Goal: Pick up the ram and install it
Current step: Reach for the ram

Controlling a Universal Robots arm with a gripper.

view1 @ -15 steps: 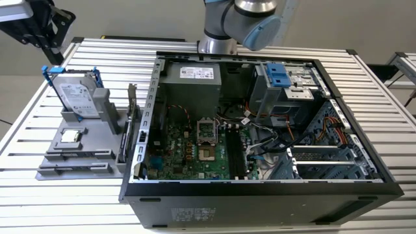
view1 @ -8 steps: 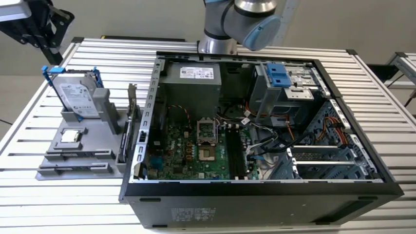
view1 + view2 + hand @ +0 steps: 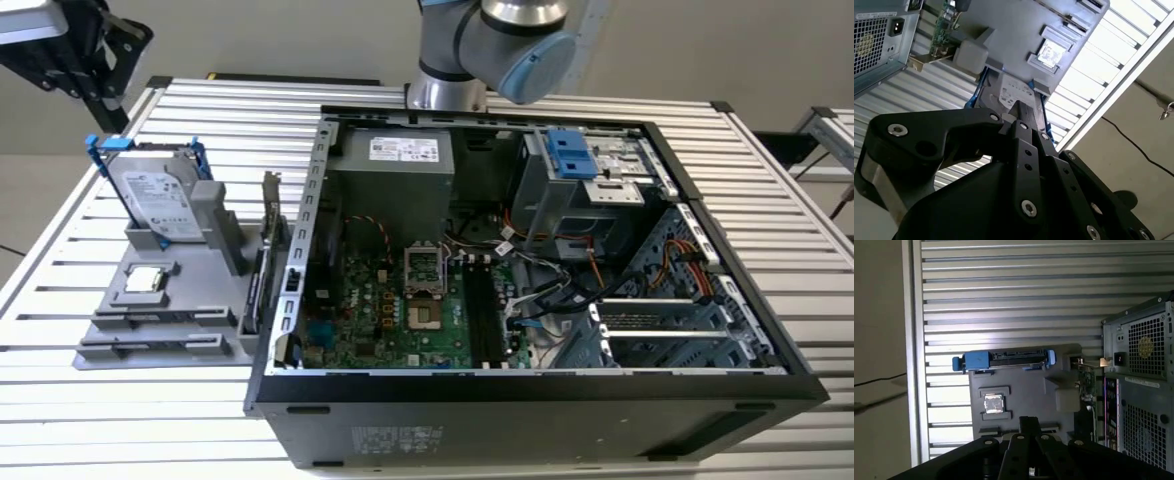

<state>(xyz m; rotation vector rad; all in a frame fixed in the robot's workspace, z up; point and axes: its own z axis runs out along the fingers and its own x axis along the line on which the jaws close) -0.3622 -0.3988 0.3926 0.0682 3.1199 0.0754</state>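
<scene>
Gripper [image 3: 1029, 421] hangs high over the grey tray [image 3: 200, 298] at the exterior view's left; the claw is clenched. Ram [image 3: 158, 318] appears to be the thin dark strip in the tray's near long holder, apart from the gripper. Risk, as judged: an off-centre grasp pinches the holder wall or tilts the stick, which could then catch on the computer case [image 3: 534, 420] or jam in its slot.

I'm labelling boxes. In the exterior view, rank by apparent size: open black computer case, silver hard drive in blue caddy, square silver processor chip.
1. open black computer case
2. silver hard drive in blue caddy
3. square silver processor chip
Differences are plain.
</scene>
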